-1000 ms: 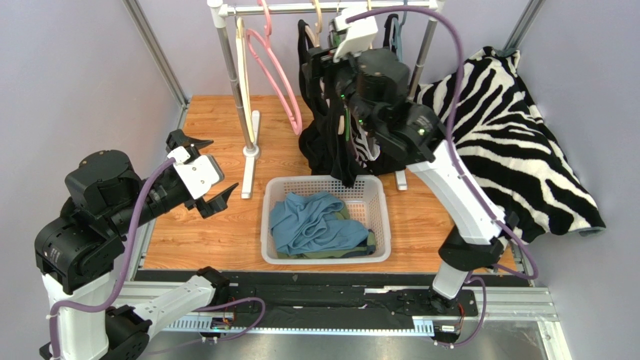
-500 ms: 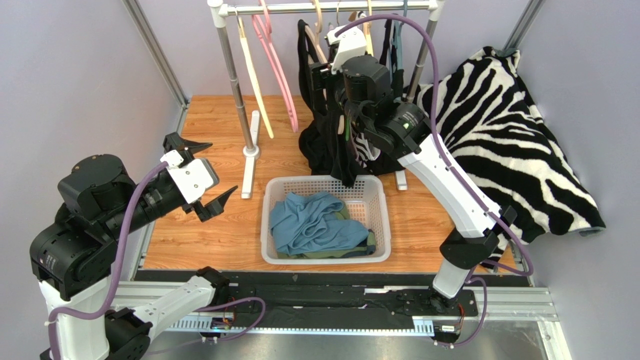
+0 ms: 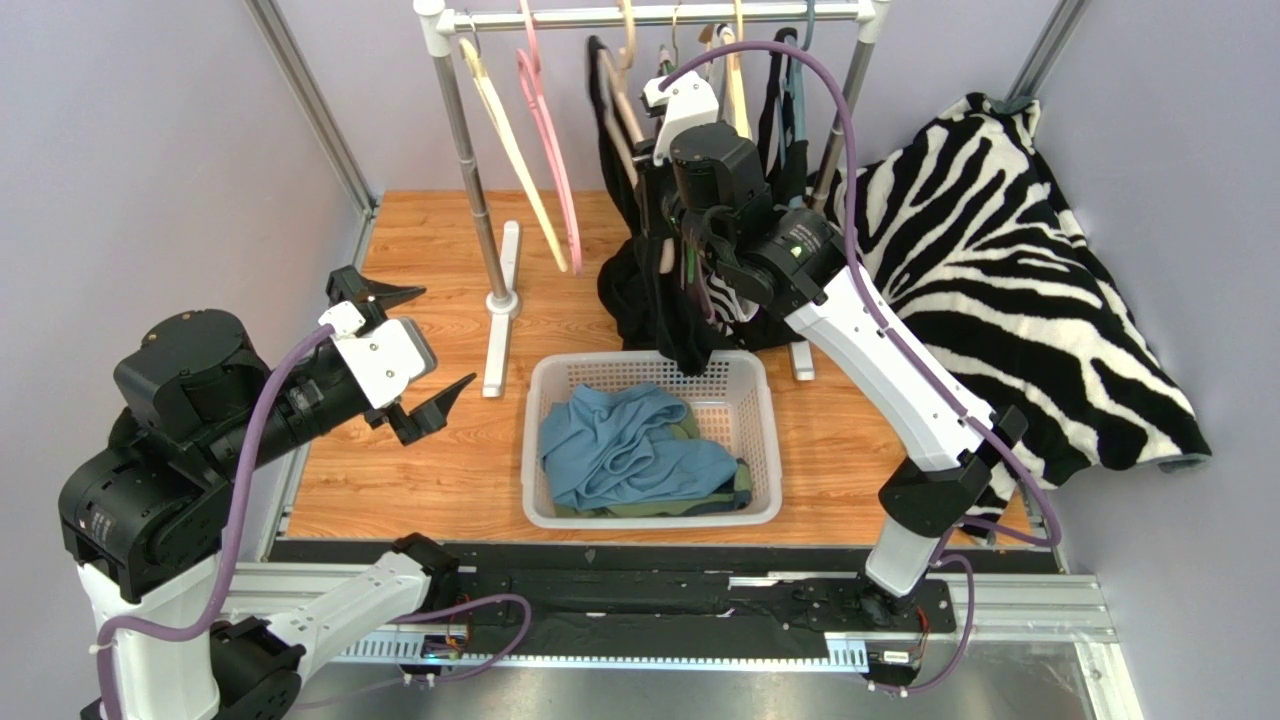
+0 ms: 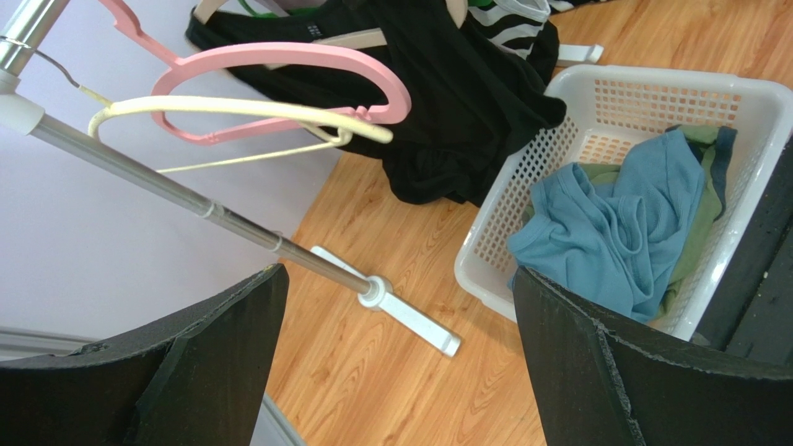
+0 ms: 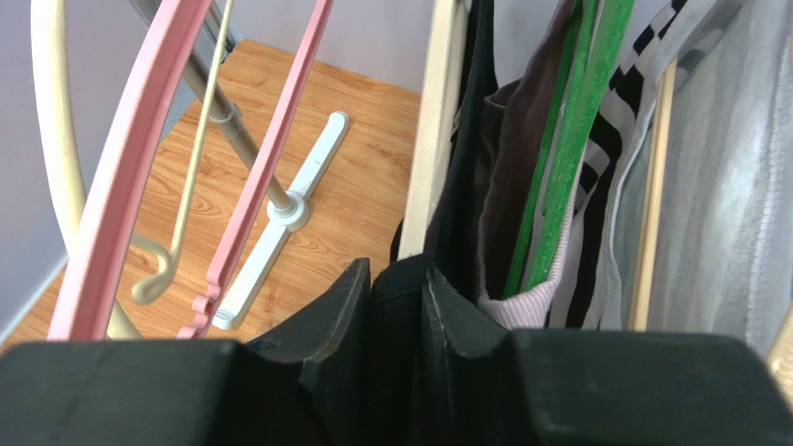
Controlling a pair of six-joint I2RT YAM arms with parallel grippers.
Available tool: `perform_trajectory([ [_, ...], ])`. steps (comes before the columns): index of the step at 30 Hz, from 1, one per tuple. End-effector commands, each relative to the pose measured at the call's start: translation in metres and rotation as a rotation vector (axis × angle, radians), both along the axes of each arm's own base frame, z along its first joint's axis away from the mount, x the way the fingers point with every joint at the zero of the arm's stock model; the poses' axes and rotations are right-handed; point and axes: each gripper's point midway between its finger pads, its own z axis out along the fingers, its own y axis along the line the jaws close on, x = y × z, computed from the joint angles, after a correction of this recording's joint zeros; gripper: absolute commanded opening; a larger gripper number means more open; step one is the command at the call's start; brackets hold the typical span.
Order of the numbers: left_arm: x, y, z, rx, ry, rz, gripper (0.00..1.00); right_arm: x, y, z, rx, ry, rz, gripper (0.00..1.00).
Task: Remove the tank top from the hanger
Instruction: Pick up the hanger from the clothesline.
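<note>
A black tank top (image 3: 643, 293) hangs from a cream hanger (image 3: 613, 87) on the rack rail, its hem reaching down to the basket's back rim. In the right wrist view the cream hanger (image 5: 437, 121) runs up beside the black tank top (image 5: 465, 200). My right gripper (image 5: 402, 283) is shut on a fold of that black fabric just below the hanger. From above, the right gripper (image 3: 663, 180) is buried among the hanging clothes. My left gripper (image 3: 440, 330) hovers open over the floor at the left, nothing between its fingers (image 4: 223, 353).
A white basket (image 3: 654, 365) holding blue and green clothes sits below the rack. A pink hanger and a bare cream hanger (image 3: 504, 128) hang left. Other garments and a green hanger (image 5: 577, 130) crowd the right. A zebra blanket (image 3: 1022, 255) drapes at right. The rack foot (image 3: 501, 300) stands left of the basket.
The right arm moved down among the hanging clothes and its jaws closed on the black fabric. The empty hangers swung. The left arm barely moved.
</note>
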Motion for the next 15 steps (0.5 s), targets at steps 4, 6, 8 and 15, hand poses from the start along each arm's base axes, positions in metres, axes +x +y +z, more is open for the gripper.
perform_trajectory([
  [4, -0.003, -0.002, 0.006, -0.028, -0.006, -0.010, 0.99, -0.003, 0.012, -0.001, 0.038, 0.024, 0.048, 0.00],
  [6, -0.002, -0.003, 0.005, -0.028, -0.005, -0.013, 0.99, -0.002, 0.011, 0.004, 0.044, 0.008, 0.044, 0.00],
  [8, -0.001, -0.003, 0.003, -0.025, 0.001, -0.013, 0.99, -0.001, 0.009, 0.011, 0.050, -0.014, 0.038, 0.00],
  [15, 0.000, -0.003, 0.006, -0.027, -0.003, -0.008, 0.99, 0.005, -0.002, 0.057, 0.097, -0.171, -0.021, 0.00],
])
